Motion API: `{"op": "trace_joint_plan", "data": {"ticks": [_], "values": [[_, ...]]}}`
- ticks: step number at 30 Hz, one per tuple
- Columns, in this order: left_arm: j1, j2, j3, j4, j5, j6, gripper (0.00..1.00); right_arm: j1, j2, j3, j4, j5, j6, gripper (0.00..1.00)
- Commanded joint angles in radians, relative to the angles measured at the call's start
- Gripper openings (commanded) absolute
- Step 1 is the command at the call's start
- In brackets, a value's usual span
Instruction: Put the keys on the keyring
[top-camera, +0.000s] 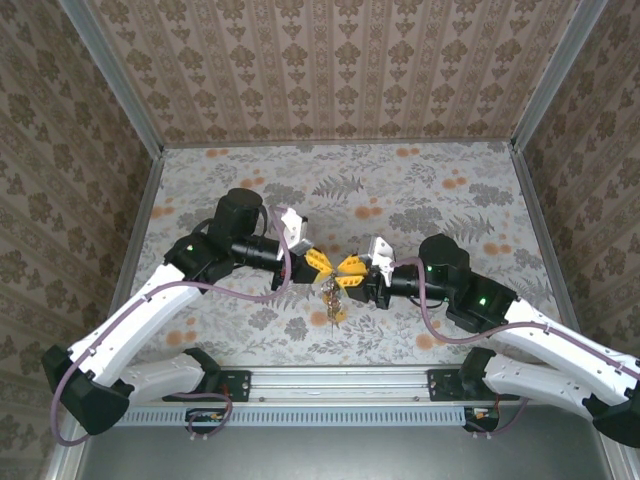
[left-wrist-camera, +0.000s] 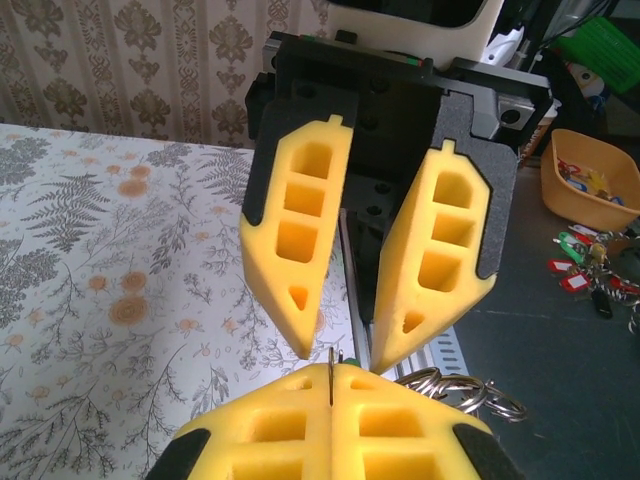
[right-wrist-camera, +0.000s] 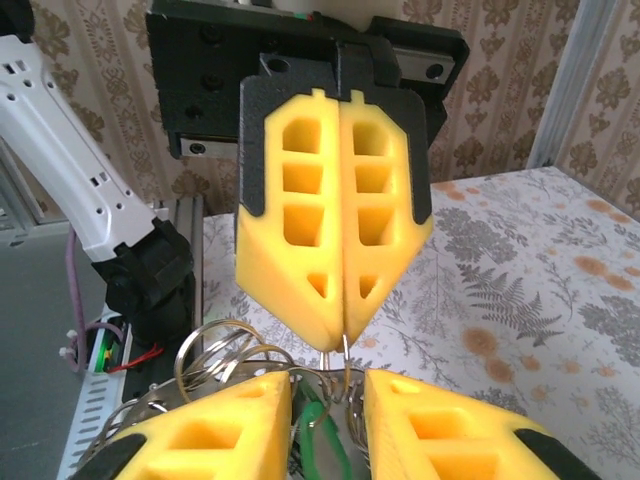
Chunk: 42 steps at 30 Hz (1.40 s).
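Left yellow foam fingers (right-wrist-camera: 300, 250) clamp the thin dark wire keyring (right-wrist-camera: 344, 356); right fingers (right-wrist-camera: 225, 440) straddle a green-headed key (right-wrist-camera: 322, 440), grip unclear: it could slip, missing the wire.

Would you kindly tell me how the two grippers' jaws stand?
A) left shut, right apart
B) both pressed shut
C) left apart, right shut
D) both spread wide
A: the left gripper pinches the keyring wire with jaws pressed together, while the right gripper shows a clear gap between its jaws.

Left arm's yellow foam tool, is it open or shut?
Shut. The left yellow foam tool has its fingers pressed flat together, pinching a thin grey wire at the tips.
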Motion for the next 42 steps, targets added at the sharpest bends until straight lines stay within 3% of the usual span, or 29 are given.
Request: {"op": "trace_joint_plan", "data": {"ticks": [1, 10, 19, 25, 29, 30, 35, 42], "values": [[-0.008, -0.027, 0.010, 0.009, 0.012, 0.026, 0.00, -0.003, -0.002, 0.009, 0.029, -0.040, 0.020, 0.25], [-0.015, -0.045, 0.008, 0.007, 0.009, 0.028, 0.00, -0.005, 0.019, 0.015, 0.017, -0.011, 0.027, 0.22], [-0.028, -0.041, 0.010, -0.010, -0.003, 0.039, 0.00, -0.004, 0.029, 0.035, 0.009, 0.005, 0.015, 0.01], [-0.057, -0.015, 0.039, -0.130, -0.093, 0.076, 0.00, -0.003, 0.023, 0.093, -0.094, 0.047, -0.031, 0.00], [-0.070, -0.015, 0.067, -0.219, -0.216, 0.099, 0.27, -0.001, 0.074, 0.213, -0.354, 0.118, -0.149, 0.00], [-0.072, -0.014, 0.077, -0.237, -0.246, 0.105, 0.30, 0.002, 0.082, 0.231, -0.397, 0.135, -0.173, 0.00], [-0.081, 0.010, 0.149, -0.309, -0.364, 0.130, 0.33, 0.027, 0.112, 0.310, -0.549, 0.222, -0.239, 0.00], [-0.097, 0.051, 0.224, -0.320, -0.371, 0.151, 0.35, 0.090, 0.190, 0.382, -0.662, 0.303, -0.269, 0.00]]}}
